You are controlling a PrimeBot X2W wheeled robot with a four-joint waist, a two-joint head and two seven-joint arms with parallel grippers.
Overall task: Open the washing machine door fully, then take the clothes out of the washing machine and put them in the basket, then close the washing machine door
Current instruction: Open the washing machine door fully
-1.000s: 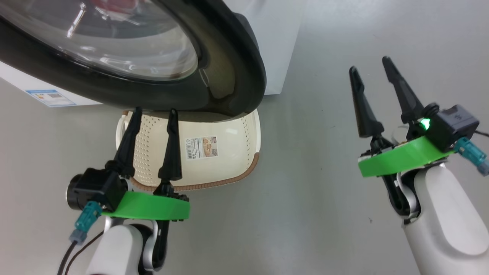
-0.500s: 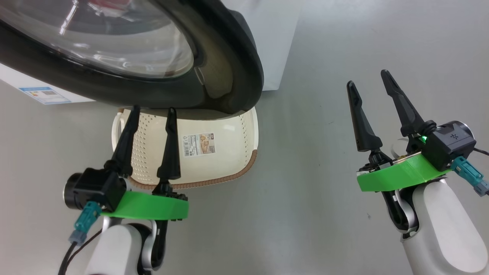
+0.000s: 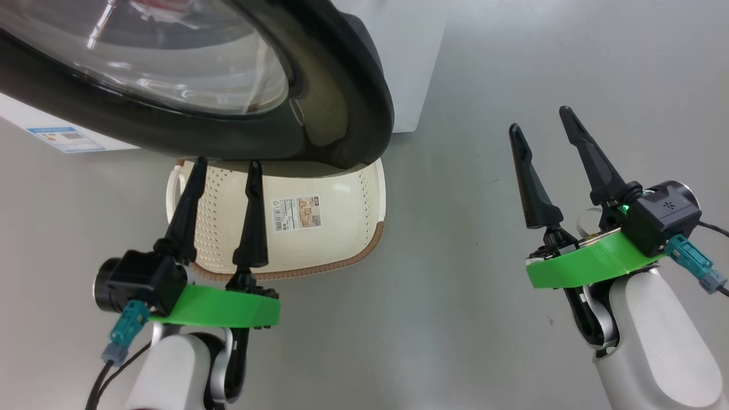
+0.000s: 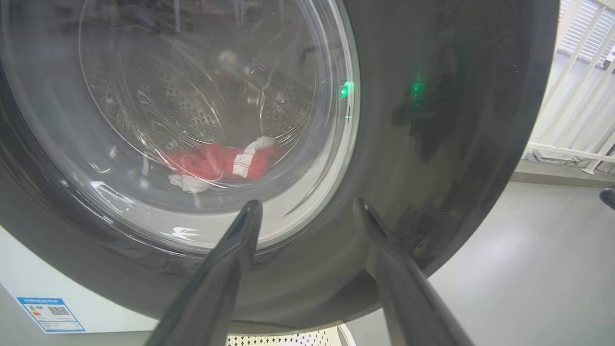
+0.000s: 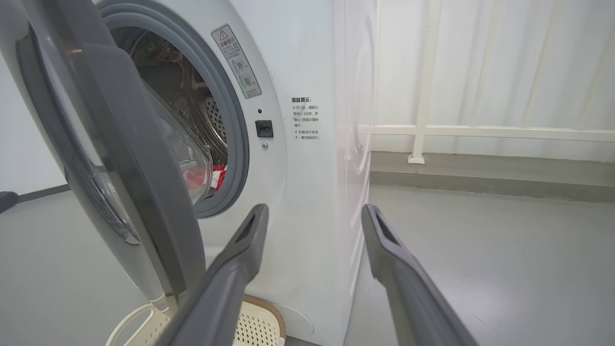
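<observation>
washing machine door (image 3: 353, 85): glossy black rim, clear glass centre
washing machine (image 5: 312, 202): white body, grey gasket, perforated steel drum
clothes (image 4: 211, 161): bright red, white trim
basket (image 3: 342, 222): cream-white, perforated sides, brown woven-look rim
sticker (image 3: 296, 213): white, tan picture, black barcode
label (image 3: 65, 139): white, blue border
floor (image 3: 455, 313): plain grey
left gripper (image 3: 228, 164): black fingers, green base
right gripper (image 3: 540, 119): black fingers, green base, green light
</observation>
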